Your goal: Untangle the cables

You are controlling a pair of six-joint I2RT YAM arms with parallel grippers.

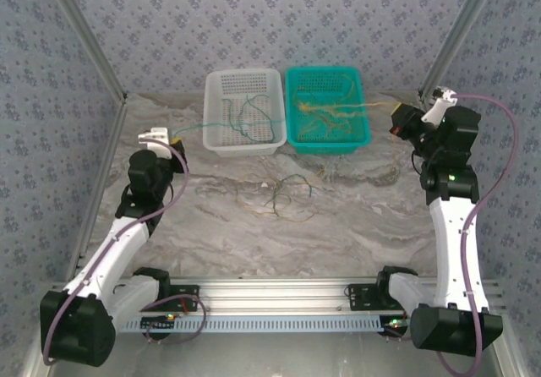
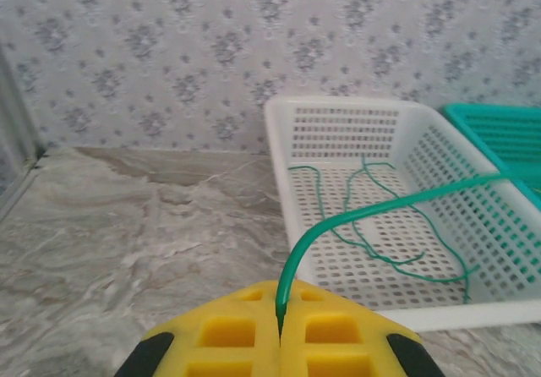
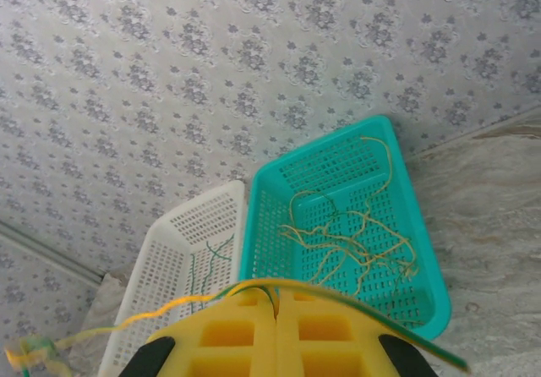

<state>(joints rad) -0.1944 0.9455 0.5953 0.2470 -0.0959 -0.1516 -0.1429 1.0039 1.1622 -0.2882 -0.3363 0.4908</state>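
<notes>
My left gripper (image 2: 280,311) (image 1: 176,144) is shut on a green cable (image 2: 382,208). That cable arcs right over the white basket (image 2: 338,106) (image 1: 243,144), where more thin green cables (image 2: 372,246) lie. My right gripper (image 3: 276,299) (image 1: 396,123) is shut on a yellow cable (image 3: 135,319) with a dark green strand alongside it. It hangs above and right of the teal basket (image 3: 427,305) (image 1: 328,144), which holds a tangle of yellow cables (image 3: 355,242). A loose knot of green and tan cables (image 1: 283,195) lies on the table in front of the baskets.
The two baskets stand side by side against the back wall, white on the left and teal on the right. The marble table (image 1: 363,225) has metal frame posts at its left and right edges. The arm bases sit on a rail (image 1: 270,297) at the near edge.
</notes>
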